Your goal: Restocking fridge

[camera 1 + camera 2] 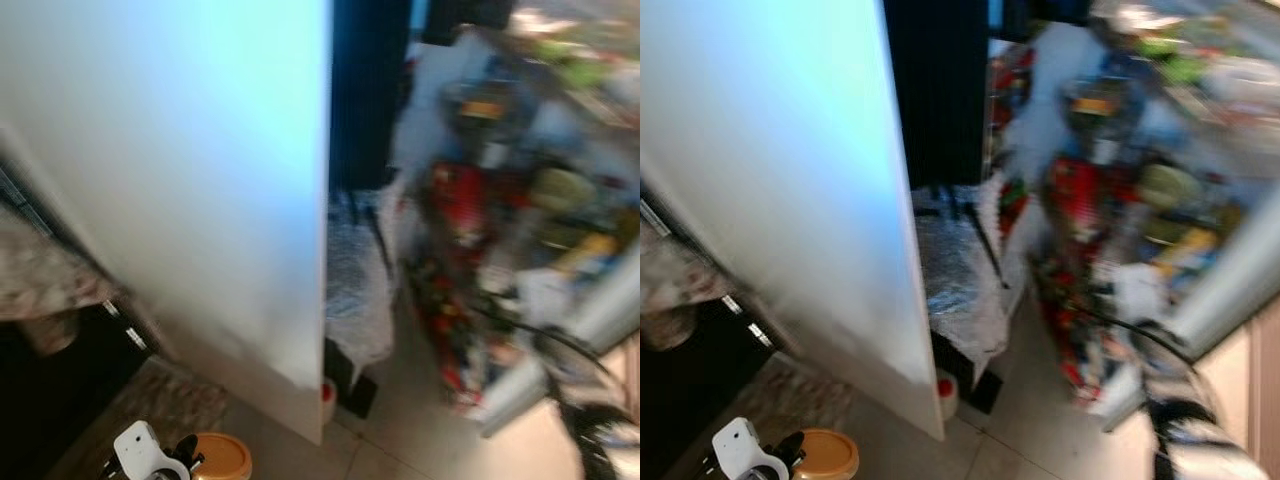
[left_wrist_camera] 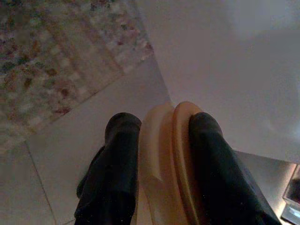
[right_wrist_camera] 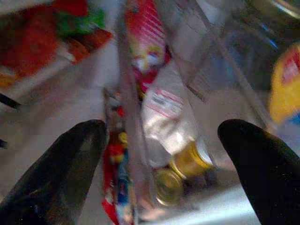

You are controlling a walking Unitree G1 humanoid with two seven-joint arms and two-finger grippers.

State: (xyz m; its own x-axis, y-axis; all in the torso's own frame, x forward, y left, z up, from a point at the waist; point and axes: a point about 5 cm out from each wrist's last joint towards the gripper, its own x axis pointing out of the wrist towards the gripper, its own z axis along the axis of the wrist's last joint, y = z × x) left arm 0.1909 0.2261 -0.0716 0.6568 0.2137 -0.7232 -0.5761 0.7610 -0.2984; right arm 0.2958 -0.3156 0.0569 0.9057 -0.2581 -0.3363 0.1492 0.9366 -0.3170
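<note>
Smooth, shiny and speckled things

The left gripper [image 2: 159, 154] has smooth matt black fingers pressed on a smooth tan plastic lid [image 2: 166, 164]; beyond it lie a speckled rug [image 2: 56, 61], smooth tiled floor [image 2: 56, 159], and a glossy white fridge door [image 1: 200, 170].

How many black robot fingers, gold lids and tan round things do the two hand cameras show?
Black fingers: 4
Gold lids: 2
Tan round thing: 1, pinched in the left gripper
Total: 7
</note>
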